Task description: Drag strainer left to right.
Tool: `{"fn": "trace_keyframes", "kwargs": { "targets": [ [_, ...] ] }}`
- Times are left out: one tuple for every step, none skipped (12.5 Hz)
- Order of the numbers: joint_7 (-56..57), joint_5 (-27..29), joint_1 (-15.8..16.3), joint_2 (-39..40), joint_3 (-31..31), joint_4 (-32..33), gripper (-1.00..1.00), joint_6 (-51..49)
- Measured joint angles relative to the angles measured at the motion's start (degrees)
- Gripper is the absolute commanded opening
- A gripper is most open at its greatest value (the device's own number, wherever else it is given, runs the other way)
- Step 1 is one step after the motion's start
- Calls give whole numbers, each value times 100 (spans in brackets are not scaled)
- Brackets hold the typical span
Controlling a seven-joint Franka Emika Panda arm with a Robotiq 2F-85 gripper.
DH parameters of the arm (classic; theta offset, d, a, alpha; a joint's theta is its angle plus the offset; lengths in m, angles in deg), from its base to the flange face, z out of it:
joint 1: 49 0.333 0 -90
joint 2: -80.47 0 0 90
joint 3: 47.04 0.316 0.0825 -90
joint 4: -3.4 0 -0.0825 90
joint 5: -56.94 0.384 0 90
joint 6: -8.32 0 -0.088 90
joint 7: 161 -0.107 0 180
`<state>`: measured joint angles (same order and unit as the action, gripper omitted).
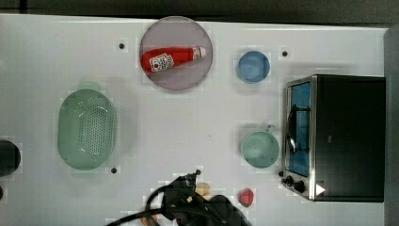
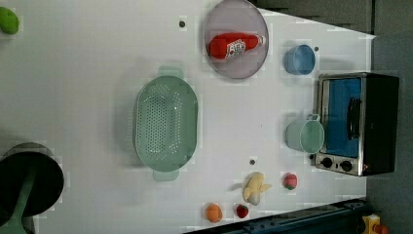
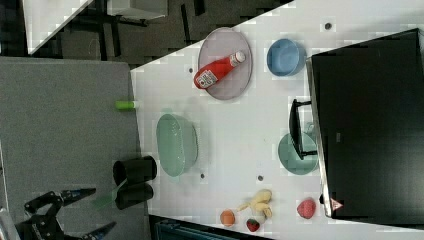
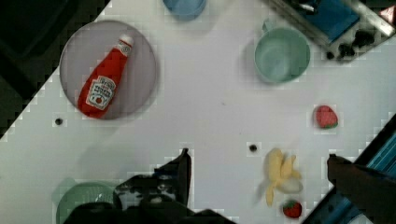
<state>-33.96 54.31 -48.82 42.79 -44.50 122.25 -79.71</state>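
Tool [image 4: 257, 161] and its black wrist body fill the near foreground of the wrist view, fingers spread wide apart, nothing between them; in the top view the arm [image 1: 188, 202] sits at the lower edge of the bench [image 1: 188, 122], well apart from the strainer

Largest to smallest:
- Bench: white, matt, with small dark dots spaced over it; it carries everything below
- Oven [image 1: 346, 136]: black with a steel front and blue door, at the top view's right edge. It takes up the far right, so I judge the drag has to end short of it
- Strainer [image 1: 87, 129]: mint-green oval, perforated bottom, rim up, flat on the bench at the top view's left, a tab at each end. Not yet touched; task not begun
- Plate [image 1: 176, 77]: grey, round, a red ketchup bottle [image 1: 171, 59] lying on its side on it, off the strainer's likely path
- Mug [image 1: 259, 149]: green, upright, just beside the oven door. It stands roughly in line with a straight rightward drag and may limit the travel
- Blue bowl [image 1: 253, 66]: between plate and oven, clear of the path
- Toy banana [image 2: 255, 187], strawberries and an orange fruit: along the bench edge near the arm

Surroundings: dark floor and a grey panel beside the bench in the right view; a black cup [image 3: 134, 170] stands on the bench's end
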Motion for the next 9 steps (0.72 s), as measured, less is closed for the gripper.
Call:
{"fn": "trace_keyframes", "kwargs": {
  "targets": [
    [-19, 1, -20, 168, 221, 0, 100, 156],
    [-19, 48, -20, 462, 534, -11, 100, 384],
    [-59, 116, 31, 864, 882, -45, 100, 694],
    [-157, 179, 56, 1304, 1271, -56, 100, 932],
    [-338, 225, 62, 1749, 1681, -45, 100, 1050],
    [-613, 241, 152, 2185, 1980, 0, 100, 1289],
    [-962, 250, 304, 2539, 2147, 134, 100, 1731],
    [-1369, 184, 400, 2835, 2316, 246, 100, 2084],
    [-1793, 152, 451, 3142, 2498, 280, 100, 2324]
  ]
}}
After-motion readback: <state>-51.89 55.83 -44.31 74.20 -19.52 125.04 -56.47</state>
